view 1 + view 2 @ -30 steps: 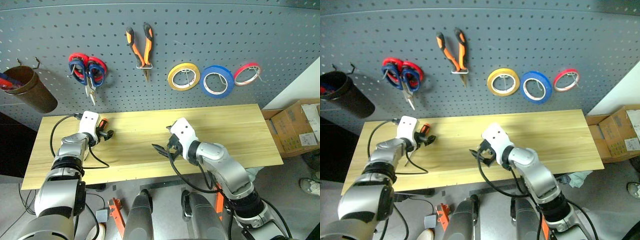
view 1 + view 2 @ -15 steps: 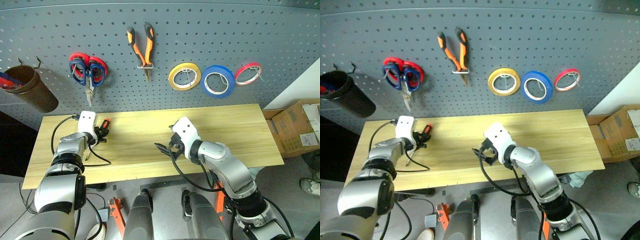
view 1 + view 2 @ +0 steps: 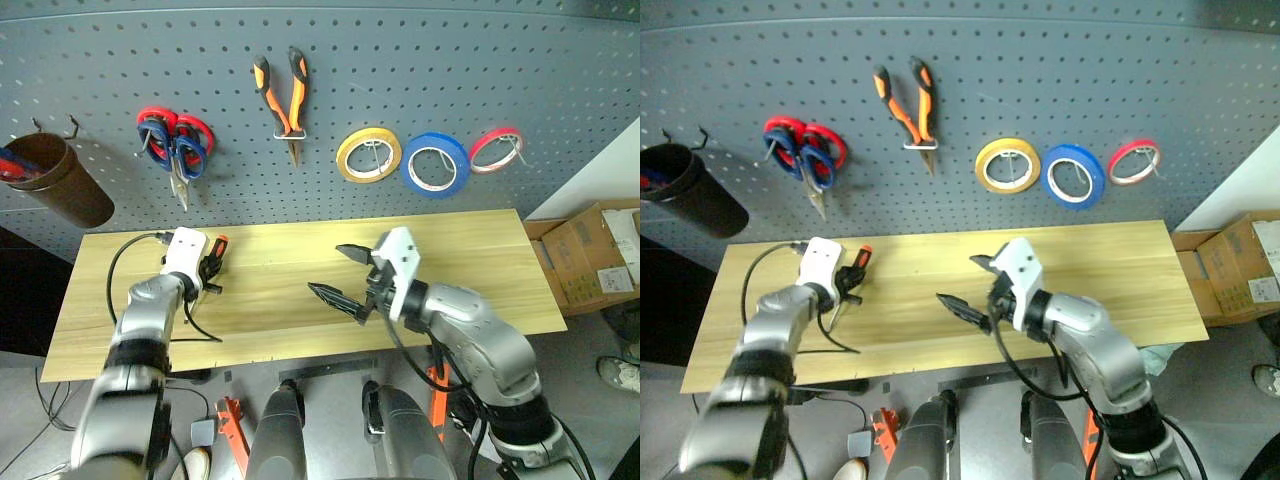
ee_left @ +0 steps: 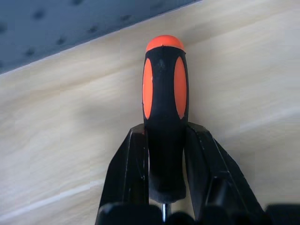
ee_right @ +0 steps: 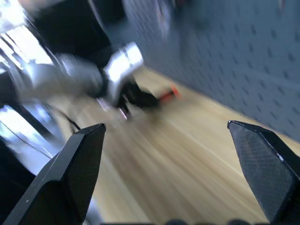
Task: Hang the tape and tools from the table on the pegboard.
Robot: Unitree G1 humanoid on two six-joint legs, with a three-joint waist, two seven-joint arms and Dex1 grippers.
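left gripper [image 4: 165, 154] clamped on screwdriver [image 4: 165, 98] handle over table [image 3: 460, 250]; right gripper [image 3: 345, 275] jaws wide apart, empty, above table mid.

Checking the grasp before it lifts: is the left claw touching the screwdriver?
Touching. In the left wrist view both fingers of the left claw press against the black part of the screwdriver handle, with no gap.

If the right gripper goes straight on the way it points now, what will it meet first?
Probably the left gripper, shut on the screwdriver. The open right gripper points across the table toward it, and nothing shows in between. Depth is unclear, so it may pass above.
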